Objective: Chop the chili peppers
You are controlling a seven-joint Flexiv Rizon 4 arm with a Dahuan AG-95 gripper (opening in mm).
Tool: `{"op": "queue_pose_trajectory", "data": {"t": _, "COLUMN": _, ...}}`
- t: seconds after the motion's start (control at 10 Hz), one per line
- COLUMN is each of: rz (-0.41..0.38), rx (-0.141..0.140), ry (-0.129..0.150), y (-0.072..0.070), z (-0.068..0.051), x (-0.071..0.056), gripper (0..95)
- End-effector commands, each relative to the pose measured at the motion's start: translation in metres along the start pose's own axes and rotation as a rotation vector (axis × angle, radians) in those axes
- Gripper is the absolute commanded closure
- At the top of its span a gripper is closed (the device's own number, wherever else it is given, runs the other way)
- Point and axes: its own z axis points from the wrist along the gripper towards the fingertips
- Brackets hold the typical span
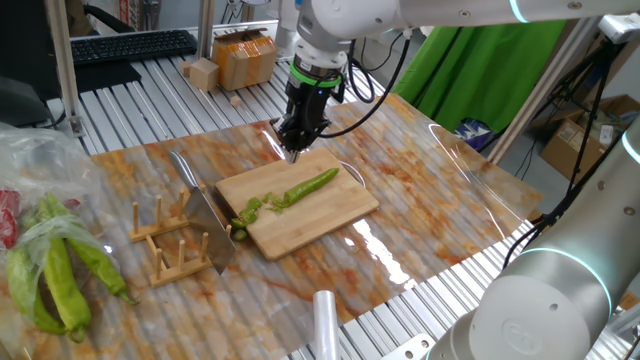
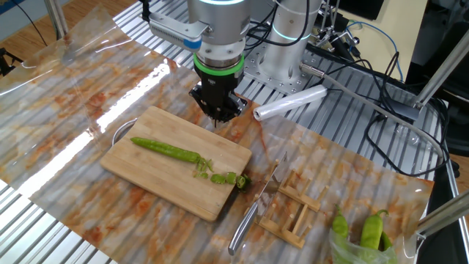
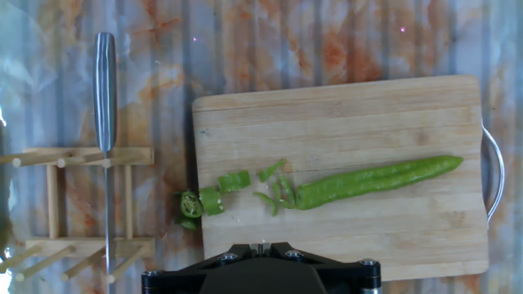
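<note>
Hand (image 1: 295, 150): black two-finger unit below a green-ringed wrist, pointing straight down, its tips drawn together and carrying nothing; it hovers over the cutting board (image 1: 320, 215) and its tips are apart from the wood; in the hand view only the black housing shows along the bottom edge. Chili peppers (image 3: 372, 181): one slim light-green chili lying lengthwise on the board, apart from the hand and just ahead of it in the hand view; the uncut length runs toward the board's metal handle (image 3: 493, 180), the cut end faces the opposite way. Cut pieces (image 3: 214, 200): small bright-green chunks and a ring beside the cut end, the outermost at the board's edge. Knife (image 3: 105, 98): steel-handled cleaver, standing blade-down in a wooden slotted rack (image 3: 78, 204) just past the board's short edge, beyond the cut pieces from the hand. Bench (image 1: 420, 190): covered by a glossy orange-marbled sheet, carrying board and rack. Large green peppers (image 1: 60, 275): thicker, uncut, in a clear plastic bag, well apart from the hand, beyond the rack. Roll of clear film (image 2: 289, 103): lying on the ribbed metal surface on the arm's side of the hand.
</note>
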Motion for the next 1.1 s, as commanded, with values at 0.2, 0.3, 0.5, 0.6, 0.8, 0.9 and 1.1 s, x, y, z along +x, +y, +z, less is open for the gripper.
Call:
{"op": "queue_pose_trajectory", "data": {"t": 0.2, "rz": 0.005, "rx": 0.003, "ry": -0.002, "y": -0.0002, "z": 0.0001, "x": 0.0005, "gripper": 95.0}}
{"op": "queue_pose_trajectory", "data": {"t": 0.3, "rz": 0.007, "rx": 0.005, "ry": -0.002, "y": -0.0002, "z": 0.0001, "x": 0.0005, "gripper": 95.0}}
{"op": "queue_pose_trajectory", "data": {"t": 0.5, "rz": 0.023, "rx": 0.006, "ry": 0.006, "y": 0.0004, "z": 0.0014, "x": -0.0002, "gripper": 95.0}}
{"op": "queue_pose_trajectory", "data": {"t": 0.6, "rz": 0.029, "rx": 0.013, "ry": 0.005, "y": 0.0012, "z": 0.0034, "x": -0.0011, "gripper": 95.0}}
{"op": "queue_pose_trajectory", "data": {"t": 0.8, "rz": 0.051, "rx": 0.015, "ry": 0.003, "y": 0.003, "z": 0.0048, "x": -0.0014, "gripper": 95.0}}
{"op": "queue_pose_trajectory", "data": {"t": 0.9, "rz": 0.054, "rx": 0.009, "ry": 0.002, "y": 0.0055, "z": 0.0047, "x": -0.0008, "gripper": 95.0}}
{"op": "queue_pose_trajectory", "data": {"t": 1.1, "rz": 0.051, "rx": 0.015, "ry": 0.007, "y": 0.0095, "z": 0.0063, "x": 0.0004, "gripper": 95.0}}
